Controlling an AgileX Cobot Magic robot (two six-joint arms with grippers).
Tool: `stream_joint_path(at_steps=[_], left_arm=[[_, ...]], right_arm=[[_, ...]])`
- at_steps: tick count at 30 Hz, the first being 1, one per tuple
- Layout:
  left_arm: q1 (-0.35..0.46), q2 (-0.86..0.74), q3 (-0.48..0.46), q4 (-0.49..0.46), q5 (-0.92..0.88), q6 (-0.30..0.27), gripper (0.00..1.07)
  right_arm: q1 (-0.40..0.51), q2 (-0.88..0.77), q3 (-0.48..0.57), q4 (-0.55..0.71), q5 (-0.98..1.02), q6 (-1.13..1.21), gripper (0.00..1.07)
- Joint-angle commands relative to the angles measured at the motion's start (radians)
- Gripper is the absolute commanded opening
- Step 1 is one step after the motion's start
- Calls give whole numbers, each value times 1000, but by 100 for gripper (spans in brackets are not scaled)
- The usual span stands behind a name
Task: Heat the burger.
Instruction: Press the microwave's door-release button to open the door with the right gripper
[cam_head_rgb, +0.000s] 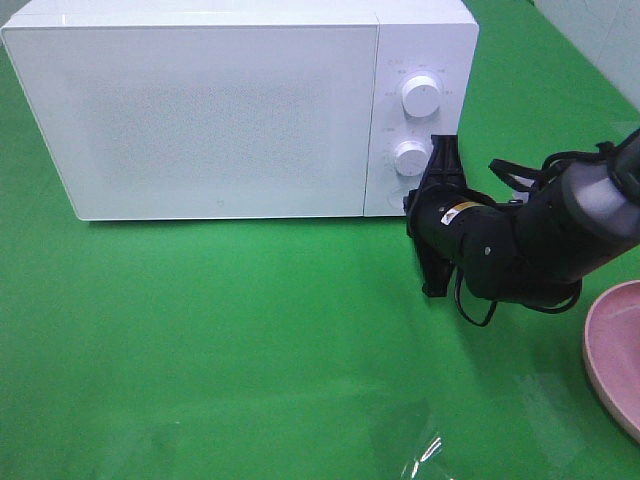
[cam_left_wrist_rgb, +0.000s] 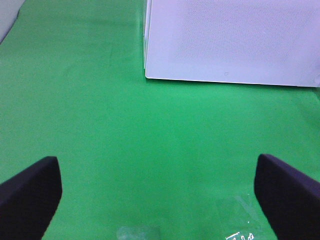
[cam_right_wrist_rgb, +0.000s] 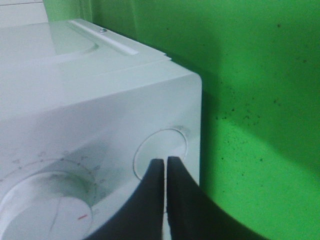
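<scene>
Right pincer (cam_right_wrist_rgb: 165, 162), tips pressed together, is at the round button (cam_right_wrist_rgb: 159, 144) on the microwave (cam_head_rgb: 200, 110), right of centre in the high view. If it pushes off-centre it could skid off, and the door would not open. Left pincer (cam_left_wrist_rgb: 160, 192) hangs spread wide. Pink plate (cam_head_rgb: 612, 345), at the right edge, looks bare. No burger is visible, and the microwave's inside is hidden.

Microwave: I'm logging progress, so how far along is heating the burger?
Done: nothing visibly; the microwave door is closed, no burger in view. In hand: the shut right hand points at the round button below the dials. Remaining: likely opening, loading, heating; left hand hovers open.
</scene>
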Motion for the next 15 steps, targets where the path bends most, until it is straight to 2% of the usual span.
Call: stream_joint_path(at_steps=[1,15], left_arm=[[-3,-16,0,-6,-6,-1,96],[-3,-16,0,-6,-6,-1,96]], right_arm=[[-8,6,-13,-15,0,11,0],[-20,71,-73,4,-52,12,0]])
